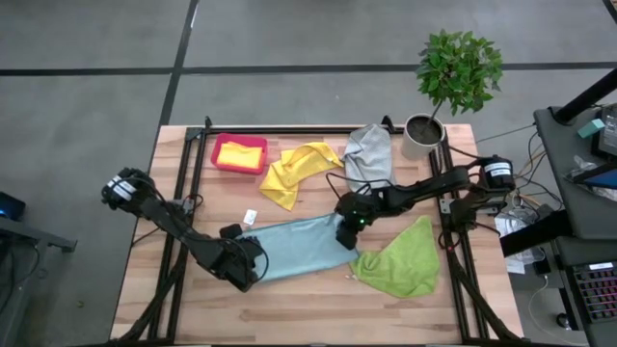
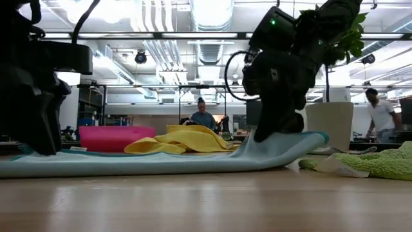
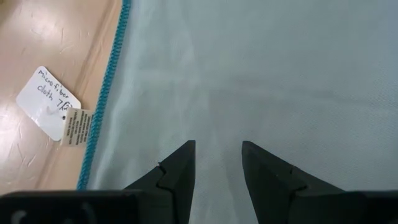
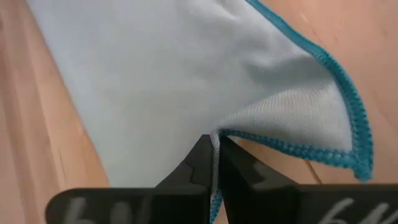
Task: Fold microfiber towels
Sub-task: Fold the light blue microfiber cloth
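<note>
A light blue towel (image 1: 294, 247) lies spread across the middle of the wooden desk (image 1: 318, 308), with one claw at each end of it. The right claw (image 4: 216, 163) is pinched tight on the towel's teal-stitched edge, and in the low view that end rises off the desk under the claw while the rest lies flat. The left claw (image 3: 217, 163) is at the opposite end, its fingers (image 3: 180, 171) standing a narrow gap apart just over the cloth; whether they pinch any of it cannot be told. Beside that end, a small white tag (image 3: 48, 102) with handwriting lies on the bare wood, next to a label sewn to the towel's hem. At the back left of the desk sits a pink-red bin (image 1: 239, 153), and inside it lies a folded yellow towel (image 1: 240, 155) that fills most of its floor. Just right of the bin, a second yellow towel (image 1: 295, 172) lies crumpled on the desk. A grey towel (image 1: 370, 154) is bunched farther right, next to a potted plant (image 1: 445, 85) in a white pot at the back right corner. A lime green towel (image 1: 405, 258) lies rumpled at the front right, close to the blue towel's lifted end.
</note>
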You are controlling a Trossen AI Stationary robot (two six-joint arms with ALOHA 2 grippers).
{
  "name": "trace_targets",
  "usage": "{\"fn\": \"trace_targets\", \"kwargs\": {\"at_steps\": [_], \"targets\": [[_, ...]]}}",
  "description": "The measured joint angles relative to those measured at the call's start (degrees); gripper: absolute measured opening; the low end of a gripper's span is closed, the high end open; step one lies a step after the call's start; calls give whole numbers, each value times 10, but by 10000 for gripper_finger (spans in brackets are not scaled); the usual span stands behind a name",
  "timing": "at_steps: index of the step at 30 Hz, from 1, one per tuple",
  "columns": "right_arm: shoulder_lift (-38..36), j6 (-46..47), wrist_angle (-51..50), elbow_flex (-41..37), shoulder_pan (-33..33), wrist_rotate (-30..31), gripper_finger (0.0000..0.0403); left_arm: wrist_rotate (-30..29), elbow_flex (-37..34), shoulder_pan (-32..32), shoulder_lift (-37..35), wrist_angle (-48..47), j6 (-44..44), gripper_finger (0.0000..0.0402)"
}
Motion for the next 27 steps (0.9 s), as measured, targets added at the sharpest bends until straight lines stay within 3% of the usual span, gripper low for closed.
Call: {"fn": "trace_targets", "kwargs": {"at_steps": [7, 16, 21, 27], "targets": [[-32, -50, -129, 58, -16, 1, 9, 3, 2, 0, -44, -29, 11, 116], [-22, -126, -325, 195, -52, 19, 9, 4, -7, -1, -124, -51, 10, 116], [-2, -151, -408, 265, -65, 63, 9, 5, -22, -1, -131, -50, -5, 116], [27, -151, -461, 315, -69, 64, 9, 38, -43, -4, -115, -45, -51, 116]]}}
